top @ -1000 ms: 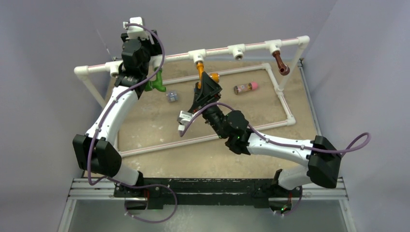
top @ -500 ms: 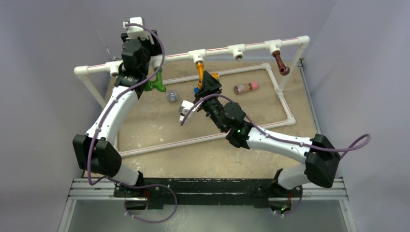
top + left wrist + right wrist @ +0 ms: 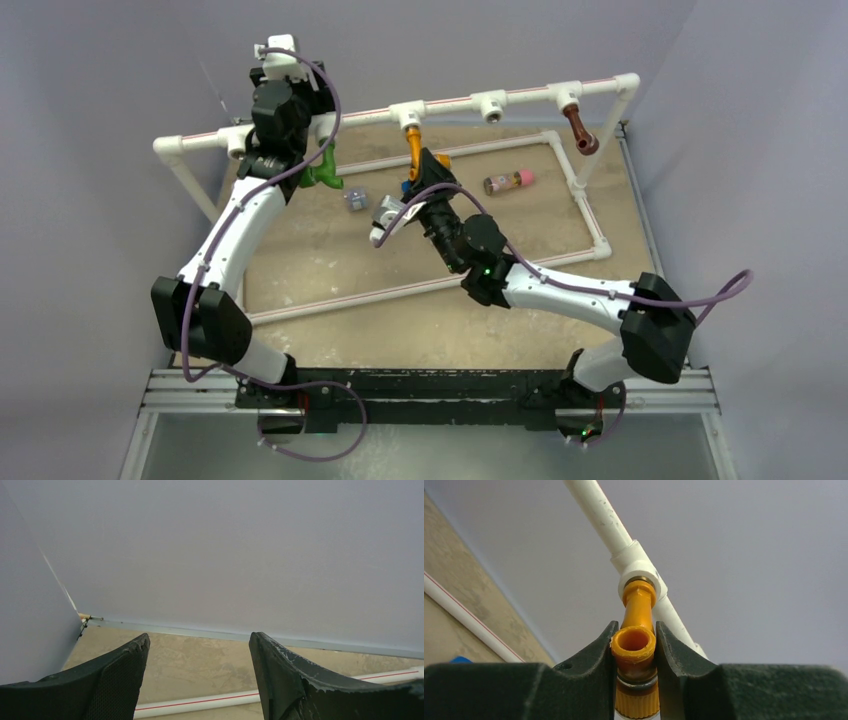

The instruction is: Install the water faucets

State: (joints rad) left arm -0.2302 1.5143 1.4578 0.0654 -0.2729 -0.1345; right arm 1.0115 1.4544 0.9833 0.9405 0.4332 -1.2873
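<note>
Closed onto the orange faucet [image 3: 634, 645] with the right gripper [image 3: 635, 628] — spread wide a second ago.

Pinched at the open spout mouth between both fingers, far end meeting a tee on the white pipe rail [image 3: 450, 104]; pushed closer to the rail than before, wrist rolled. Held apart and empty, unchanged, with the left gripper [image 3: 197, 641] at the rail's left end, just beside the green faucet [image 3: 322, 172]. Hanging at the rail's right end as before — the dark brown faucet [image 3: 579, 130].
</note>
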